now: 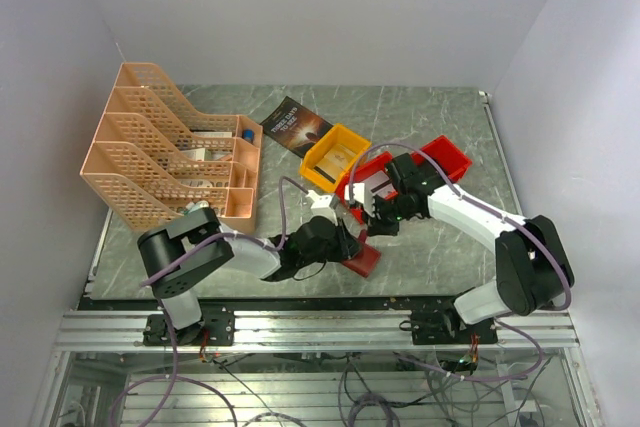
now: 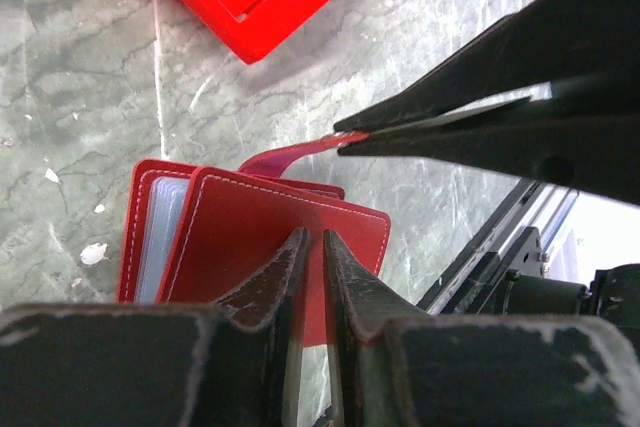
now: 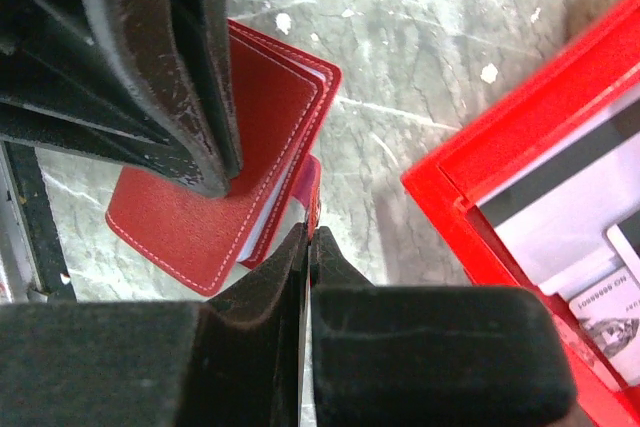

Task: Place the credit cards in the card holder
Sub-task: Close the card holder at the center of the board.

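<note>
Two robot arms meet over a dark red card holder [image 1: 364,261] lying on the marble tabletop [image 1: 430,247] at 6 o'clock, close to the near edge. The right fingers [image 3: 308,235] are clenched on the holder's thin strap [image 2: 300,154], which arcs up from its far side. The left fingers [image 2: 313,239] are drawn almost together, a slit between them, at the near edge of the stitched cover. Whether they grip it cannot be told. Pale clear pockets show at the holder's open side. From above, both wrists crowd over the holder and hide only its far part. A red bin [image 1: 450,159] sits at 1 o'clock from it, just beside the right wrist, with credit cards [image 3: 560,227] lying inside. A yellow bin [image 1: 345,132] stands at 12 o'clock, a dark book [image 1: 293,127] at 11 o'clock, and an orange file rack [image 1: 150,162] at 10 o'clock.
</note>
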